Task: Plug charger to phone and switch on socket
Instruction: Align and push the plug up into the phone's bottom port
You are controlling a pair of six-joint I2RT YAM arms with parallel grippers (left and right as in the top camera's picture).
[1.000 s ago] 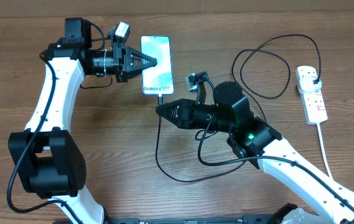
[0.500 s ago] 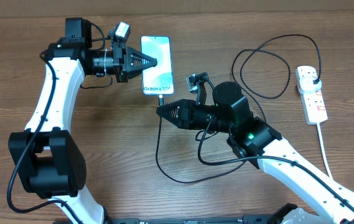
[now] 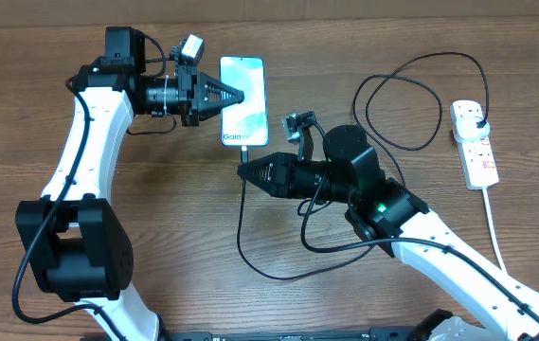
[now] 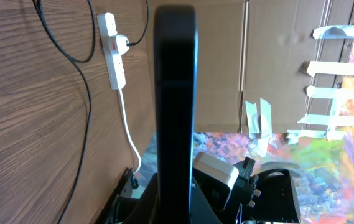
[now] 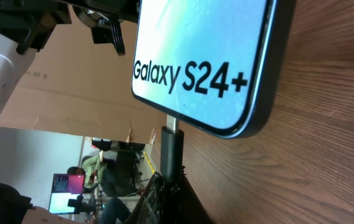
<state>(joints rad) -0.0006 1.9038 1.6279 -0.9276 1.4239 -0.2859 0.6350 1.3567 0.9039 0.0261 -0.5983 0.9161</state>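
The phone [image 3: 246, 100] is held in the air above the table, its lit screen reading "Galaxy S24+" [image 5: 195, 59]. My left gripper [image 3: 239, 95] comes in from the left and is shut on the phone's long edge, which shows as a black bar [image 4: 175, 93] in the left wrist view. The charger's connector [image 5: 172, 140] stands at the phone's bottom edge, its metal tip meeting the port. My right gripper [image 3: 243, 169] is shut on that connector. The charger's black cable [image 3: 242, 223] loops across the table to a plug in the white socket [image 3: 475, 144] at the right.
The socket's white cord [image 3: 496, 237] runs toward the front right edge. A wide loop of black cable [image 3: 402, 95] lies between my right arm and the socket. A cardboard wall [image 3: 345, 8] closes off the back of the table.
My left gripper has shifted slightly right and up, carrying the phone with it. The right arm has not moved.
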